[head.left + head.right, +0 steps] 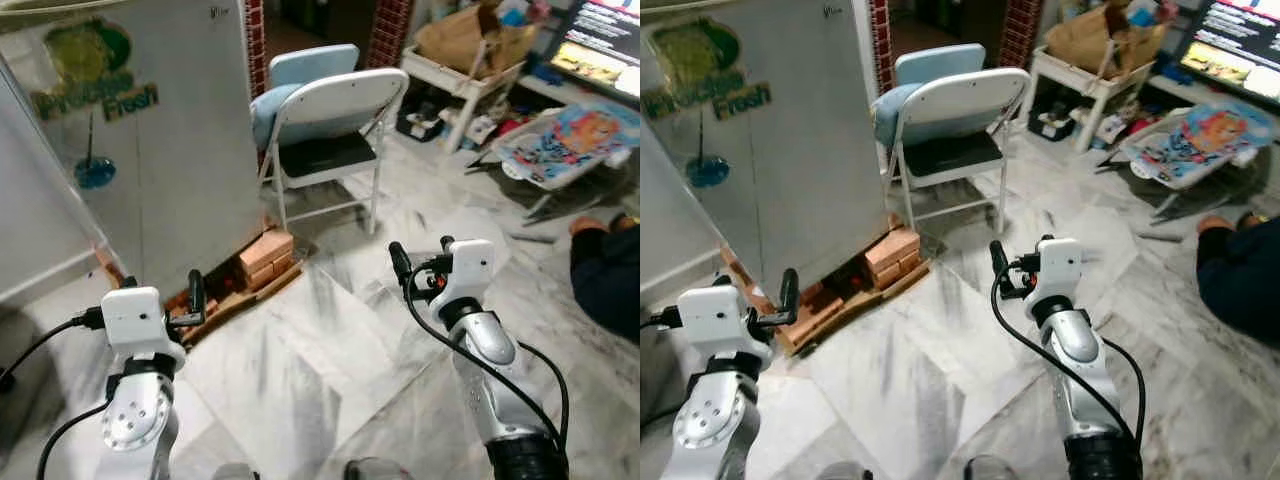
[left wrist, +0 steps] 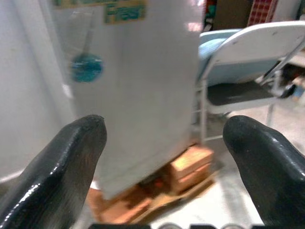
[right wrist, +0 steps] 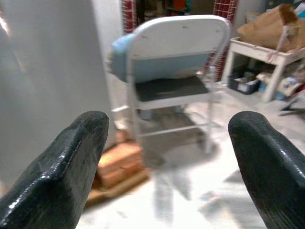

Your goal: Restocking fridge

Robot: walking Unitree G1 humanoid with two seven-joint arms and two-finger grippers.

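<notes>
Head views: fridge point(image 1: 160, 150), door shut, on bricks point(image 1: 262, 258) ahead-left; folding chair point(image 1: 335, 130) beside it. Left gripper point(image 1: 165, 300) nearer the fridge; right gripper point(image 1: 1018, 265) over bare floor point(image 1: 330, 350).
Left wrist: fingers point(image 2: 57, 167) wide, empty, facing fridge.
Right wrist: fingers point(image 3: 66, 162) wide, empty, facing chair.

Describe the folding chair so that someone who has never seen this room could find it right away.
Start at the tall white fridge on the left. Just right of it, on the marble floor, stands the folding chair: white metal frame, dark seat, with a pale blue cushion behind its backrest.
</notes>
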